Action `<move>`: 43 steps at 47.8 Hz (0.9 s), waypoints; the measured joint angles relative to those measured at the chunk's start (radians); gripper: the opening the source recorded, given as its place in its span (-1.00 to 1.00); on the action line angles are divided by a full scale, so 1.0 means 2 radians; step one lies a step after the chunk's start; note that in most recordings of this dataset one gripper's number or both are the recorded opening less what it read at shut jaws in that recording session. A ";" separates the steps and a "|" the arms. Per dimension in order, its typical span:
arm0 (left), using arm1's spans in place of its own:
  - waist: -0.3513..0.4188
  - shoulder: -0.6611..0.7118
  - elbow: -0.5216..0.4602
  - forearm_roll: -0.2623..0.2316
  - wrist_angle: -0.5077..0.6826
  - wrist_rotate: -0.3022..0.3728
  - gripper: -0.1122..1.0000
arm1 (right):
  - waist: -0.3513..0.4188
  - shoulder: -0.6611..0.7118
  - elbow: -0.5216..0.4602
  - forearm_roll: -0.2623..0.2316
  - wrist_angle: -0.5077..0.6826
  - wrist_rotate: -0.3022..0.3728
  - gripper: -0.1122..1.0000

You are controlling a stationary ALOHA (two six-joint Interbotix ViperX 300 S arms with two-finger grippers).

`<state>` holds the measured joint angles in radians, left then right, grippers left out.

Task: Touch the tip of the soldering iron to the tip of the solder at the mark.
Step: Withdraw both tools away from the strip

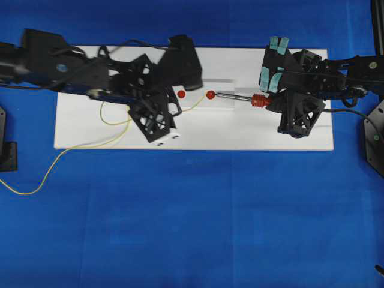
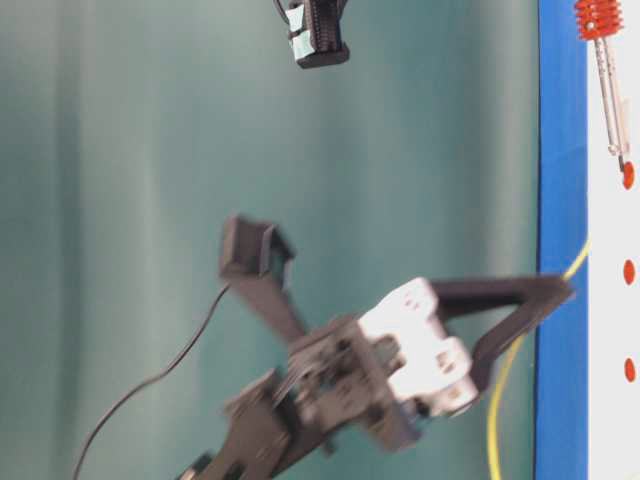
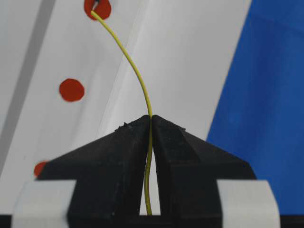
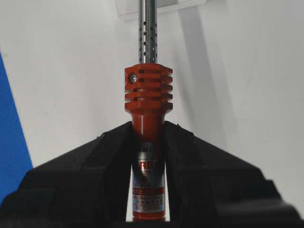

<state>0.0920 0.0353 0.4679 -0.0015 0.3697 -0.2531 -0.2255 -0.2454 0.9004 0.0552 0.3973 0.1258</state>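
Observation:
The soldering iron [image 1: 259, 100] lies level over the white board, its orange-red ribbed collar [image 4: 148, 88] just ahead of my right gripper [image 4: 148, 126], which is shut on the handle. Its silver shaft [image 1: 234, 96] points left to a red mark [image 1: 210, 95]. The solder [image 1: 193, 105] is a thin yellow wire. My left gripper [image 3: 151, 118] is shut on it. From those jaws the solder [image 3: 135, 71] arcs up to the top red mark [image 3: 100, 8], where a dark point meets its end. The iron's tip [image 2: 624, 160] sits at that mark in the table-level view.
The white board [image 1: 240, 135] rests on blue cloth [image 1: 198, 222]. Another red mark [image 1: 181, 94] lies left of the first, close to my left arm. Loose solder loops over the board's left part and trails onto the cloth [image 1: 36, 189]. A black cord [image 1: 354, 111] runs off right.

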 measured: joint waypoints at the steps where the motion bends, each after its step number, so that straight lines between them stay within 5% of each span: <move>1: 0.001 -0.007 0.005 0.000 0.000 0.000 -0.74 | -0.001 0.000 -0.001 0.000 0.000 0.000 -0.68; 16: 0.002 -0.105 0.071 0.001 -0.001 -0.006 -0.74 | -0.001 0.000 -0.001 0.000 -0.001 0.000 -0.68; 30: 0.002 -0.113 0.081 0.000 -0.002 -0.005 -0.74 | -0.001 -0.012 0.001 0.000 0.001 0.000 -0.68; 43: 0.002 -0.116 0.085 0.001 -0.002 -0.004 -0.74 | -0.001 -0.097 0.039 0.000 0.004 0.012 -0.68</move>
<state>0.0951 -0.1963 0.6381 0.0000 0.3651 -0.2608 -0.2270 -0.4403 0.9787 0.0552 0.4050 0.1488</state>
